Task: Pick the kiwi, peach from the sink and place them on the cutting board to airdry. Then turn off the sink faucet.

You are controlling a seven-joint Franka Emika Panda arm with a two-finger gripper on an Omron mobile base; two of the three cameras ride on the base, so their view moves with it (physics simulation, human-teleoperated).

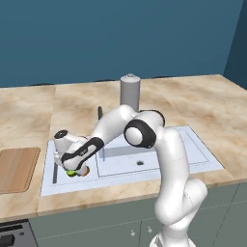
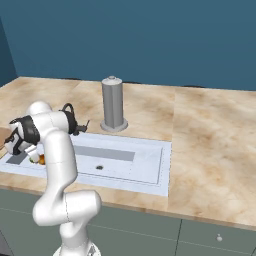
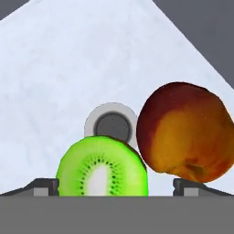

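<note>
Gripper [image 3: 116,188] jaws spread wide, kiwi [image 3: 102,168] between them at bottom centre of hand view, in sink [image 3: 68,68], touching peach [image 3: 185,132]. Kiwi likely light, slick when wet, round; grip across middle, gently.

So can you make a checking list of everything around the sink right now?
Surface: marbled tan counter with the sink set into it.
Job's things: kiwi and peach lie side by side in the small basin, by its drain; cutting board lies bare, left of the sink; faucet stands behind the sink.
Clutter: tall grey cylinder behind the sink.
Gripper: open, low over the kiwi, fingers either side, holding nothing.
Cables: nothing seen.
Surroundings: blue wall, grey cabinets below.
</note>
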